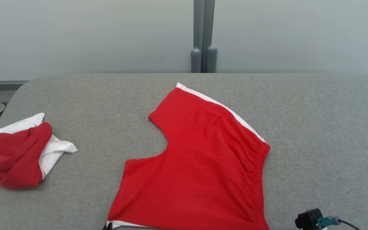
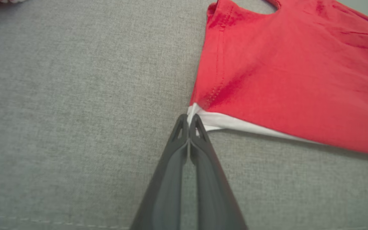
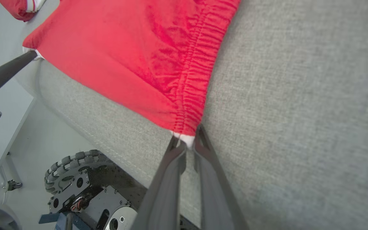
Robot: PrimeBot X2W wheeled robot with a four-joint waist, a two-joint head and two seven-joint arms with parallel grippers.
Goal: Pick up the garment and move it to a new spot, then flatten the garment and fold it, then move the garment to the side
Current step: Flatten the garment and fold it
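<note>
Left gripper [image 2: 188, 119] jaws pinch the white hem corner and right gripper [image 3: 185, 142] jaws pinch the waistband corner of the red shorts [image 1: 200, 159], spread mid grey table [image 1: 315, 127] by its front edge, likely to tension the fabric for flattening.

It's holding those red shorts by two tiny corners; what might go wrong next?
The left gripper and right gripper each pinch only a thin white corner of the red shorts, so either may slip free when lifted. The shorts lie at the table's near edge; a pull toward the robot could drag them off.
</note>
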